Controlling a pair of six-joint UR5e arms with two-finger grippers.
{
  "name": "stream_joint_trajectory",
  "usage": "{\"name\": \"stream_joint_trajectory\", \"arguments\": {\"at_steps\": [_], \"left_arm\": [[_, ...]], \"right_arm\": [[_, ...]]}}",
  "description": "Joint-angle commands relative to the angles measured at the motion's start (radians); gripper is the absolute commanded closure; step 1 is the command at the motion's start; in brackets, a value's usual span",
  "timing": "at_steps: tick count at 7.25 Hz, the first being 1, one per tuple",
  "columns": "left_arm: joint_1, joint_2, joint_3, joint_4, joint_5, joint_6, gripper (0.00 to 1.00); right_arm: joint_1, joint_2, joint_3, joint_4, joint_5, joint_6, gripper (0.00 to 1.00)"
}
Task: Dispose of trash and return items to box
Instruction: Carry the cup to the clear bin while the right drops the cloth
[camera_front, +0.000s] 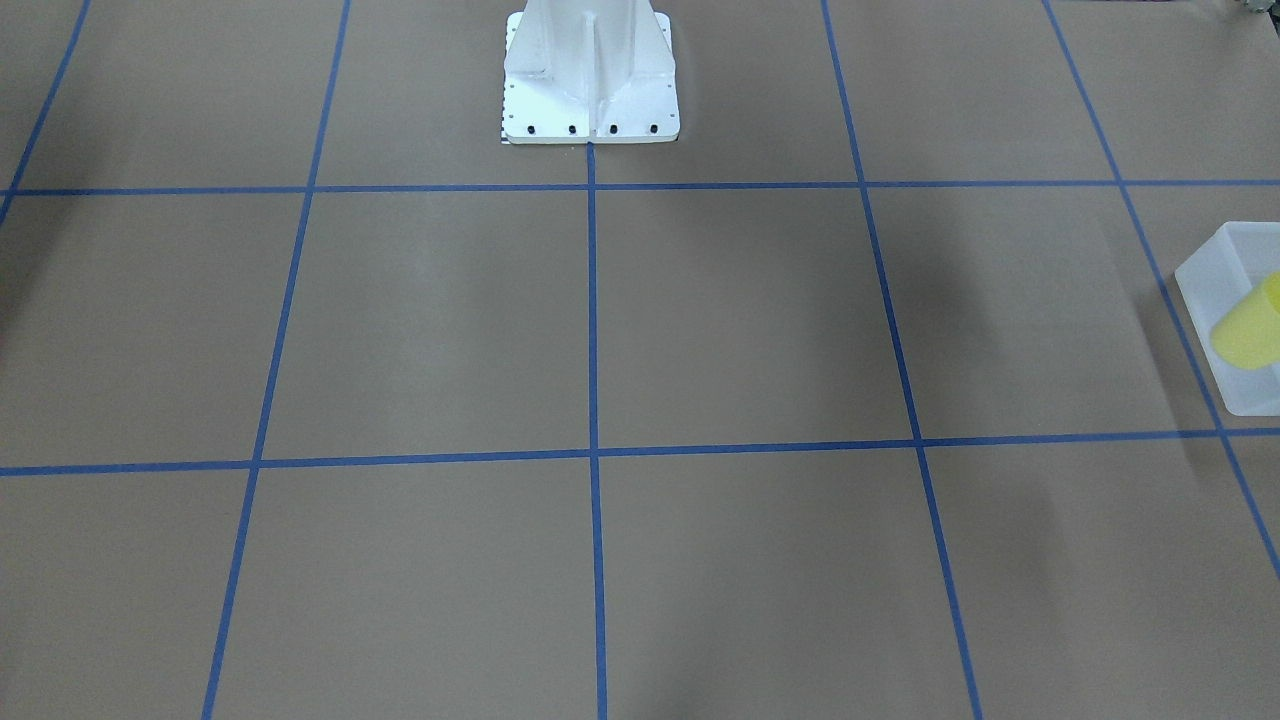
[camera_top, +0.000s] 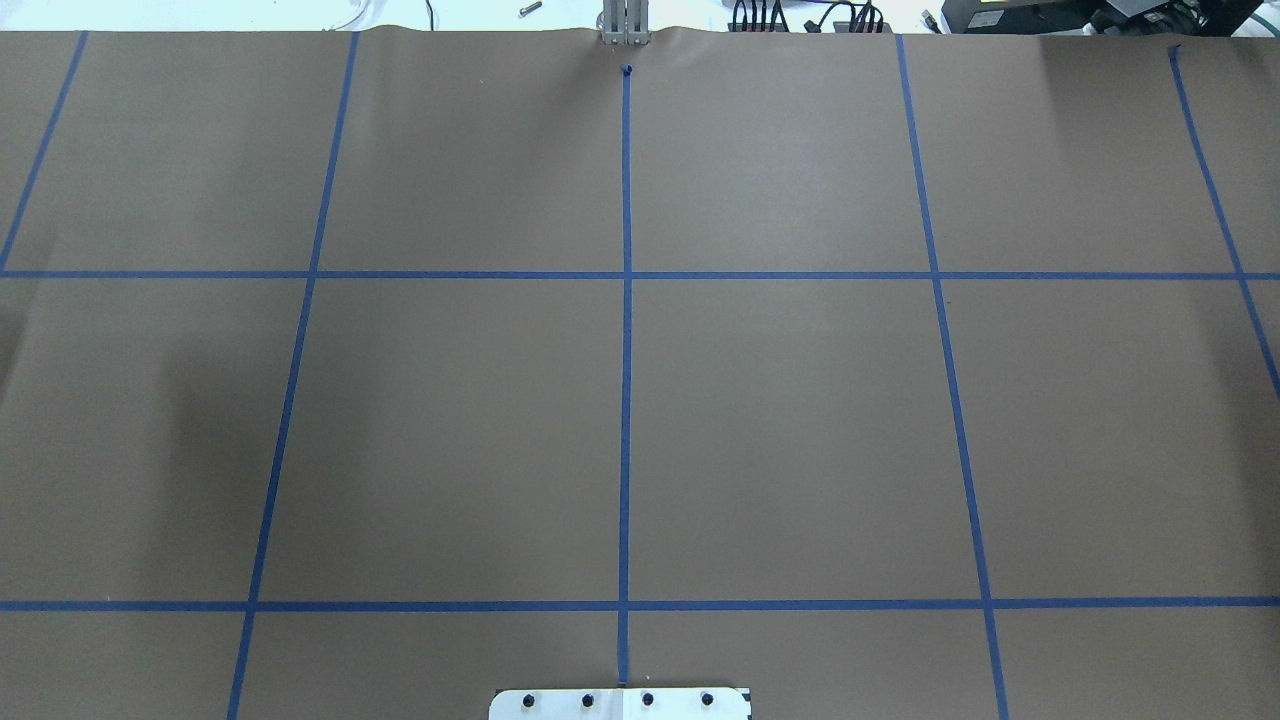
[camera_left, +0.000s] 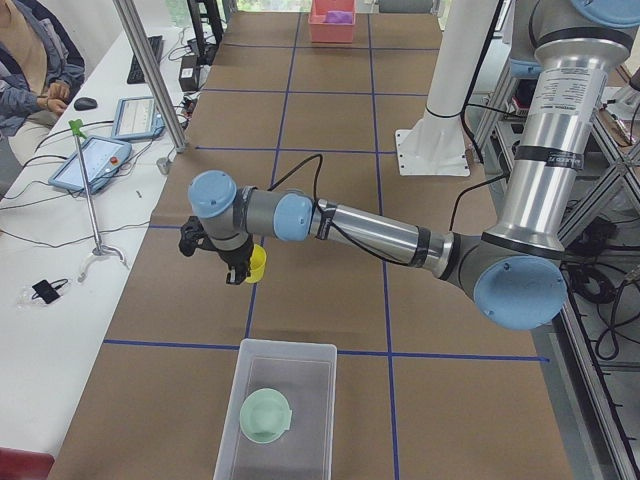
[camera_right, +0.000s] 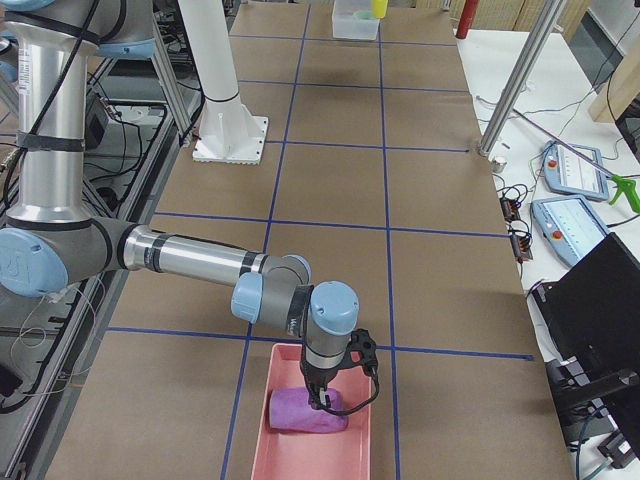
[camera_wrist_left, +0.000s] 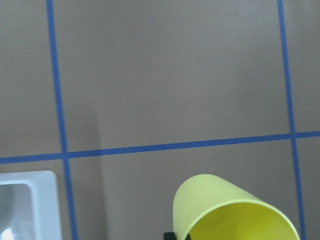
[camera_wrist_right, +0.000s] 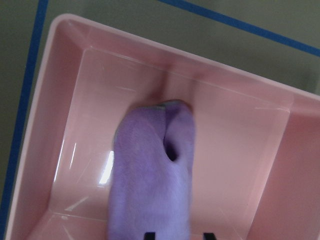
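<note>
Pale-yellow cup (camera_left: 257, 264) hangs tilted in the left gripper (camera_left: 240, 272), whose fingers are closed on its wall. It is above bare table, short of the box (camera_left: 288, 344), where the green bowl (camera_left: 265, 415) sits. We judge the risks as follows: an early release drops the cup outside the rim, or it lands on the bowl and tips out. The right gripper (camera_right: 322, 400) is over the purple cloth (camera_right: 300, 412) in the pink tray (camera_right: 330, 455). Its fingertips look slightly apart, and it grips nothing.

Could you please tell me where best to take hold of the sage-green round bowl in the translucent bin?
Probably its rim, from straight above, one finger inside, one outside. The sage-green round bowl sits mouth-up on the floor of the translucent frosted-white rectangular plastic bin, whose walls would block a sideways approach.
</note>
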Motion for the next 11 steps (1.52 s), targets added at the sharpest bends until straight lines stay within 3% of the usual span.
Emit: {"name": "stream_joint_trajectory", "arguments": {"at_steps": [1, 4, 6, 8, 11], "left_arm": [[-0.114, 0.034, 0.130, 0.005, 0.004, 0.290, 1.00], [-0.112, 0.166, 0.193, -0.145, 0.013, 0.313, 1.00], [-0.110, 0.173, 0.265, -0.211, 0.019, 0.299, 1.00], [-0.102, 0.174, 0.343, -0.355, 0.017, 0.201, 1.00], [-0.060, 0.174, 0.368, -0.380, 0.007, 0.126, 1.00]], "right_arm": [[0.000, 0.013, 0.066, 0.000, 0.029, 0.095, 0.00], [-0.018, 0.025, 0.173, -0.004, 0.165, 0.307, 0.00], [-0.043, 0.025, 0.195, -0.006, 0.167, 0.348, 0.00], [-0.063, 0.028, 0.203, -0.009, 0.182, 0.358, 0.00], [-0.173, 0.038, 0.301, -0.013, 0.204, 0.571, 0.00]]}}
